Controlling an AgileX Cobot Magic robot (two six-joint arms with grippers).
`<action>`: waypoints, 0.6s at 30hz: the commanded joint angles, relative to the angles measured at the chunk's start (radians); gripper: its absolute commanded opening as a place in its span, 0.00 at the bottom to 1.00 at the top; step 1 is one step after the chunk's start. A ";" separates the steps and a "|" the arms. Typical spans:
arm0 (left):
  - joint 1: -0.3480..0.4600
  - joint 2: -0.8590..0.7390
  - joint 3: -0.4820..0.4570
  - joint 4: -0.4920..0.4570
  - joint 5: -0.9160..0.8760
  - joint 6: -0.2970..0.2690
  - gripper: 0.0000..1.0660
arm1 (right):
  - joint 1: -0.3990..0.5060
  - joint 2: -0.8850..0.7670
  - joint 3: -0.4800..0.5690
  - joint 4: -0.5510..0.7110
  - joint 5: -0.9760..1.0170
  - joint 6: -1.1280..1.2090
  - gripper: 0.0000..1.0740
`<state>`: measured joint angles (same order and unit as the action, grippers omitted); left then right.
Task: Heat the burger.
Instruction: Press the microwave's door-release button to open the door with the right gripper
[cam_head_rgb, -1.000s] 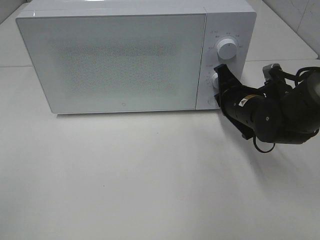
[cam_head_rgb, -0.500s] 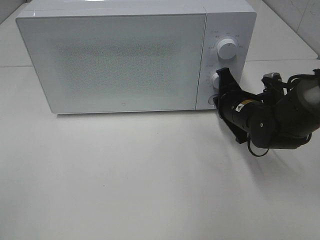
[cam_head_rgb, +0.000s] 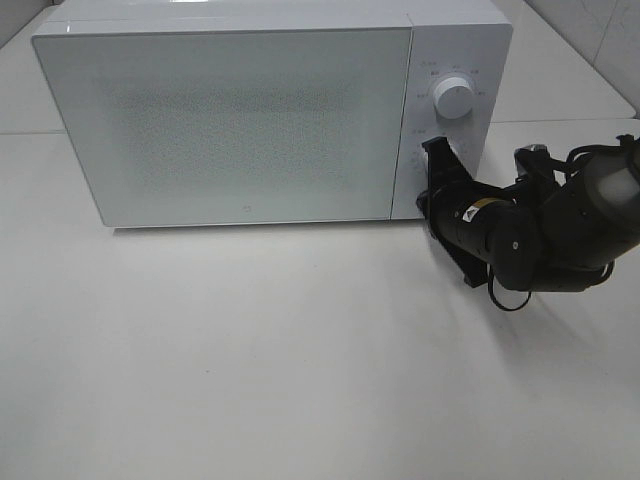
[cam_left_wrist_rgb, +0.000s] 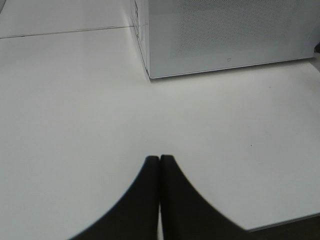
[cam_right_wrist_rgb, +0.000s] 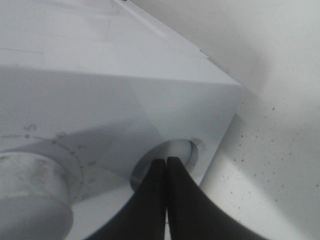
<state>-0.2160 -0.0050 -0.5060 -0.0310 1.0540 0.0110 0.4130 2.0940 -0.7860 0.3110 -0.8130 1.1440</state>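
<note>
**Right tool at the microwave's button, door shut**

The glossy white, boxy microwave (cam_head_rgb: 240, 120) sits on the matte pale counter (cam_head_rgb: 300, 350), its door a fine speckled mesh. The black right tool (cam_head_rgb: 425, 195), fingers pressed together, has its tips at the round recessed button (cam_right_wrist_rgb: 175, 152) beside the lower dial (cam_right_wrist_rgb: 30, 200). A second ago that dial showed from above; now the arm covers it. The left tool (cam_left_wrist_rgb: 160, 160) hangs closed over the counter. The burger can't be made out in any view.
</note>
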 joint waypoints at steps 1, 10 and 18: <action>-0.001 -0.005 0.002 -0.002 -0.013 0.002 0.00 | -0.008 -0.008 -0.061 -0.004 -0.117 -0.017 0.00; -0.001 -0.005 0.002 -0.002 -0.013 0.002 0.00 | -0.008 -0.008 -0.108 0.000 -0.125 -0.034 0.00; -0.001 -0.005 0.002 -0.002 -0.013 0.002 0.00 | -0.008 -0.008 -0.138 0.000 -0.126 -0.037 0.00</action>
<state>-0.2160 -0.0050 -0.5060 -0.0310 1.0540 0.0110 0.4130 2.1050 -0.8450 0.3590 -0.7390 1.1240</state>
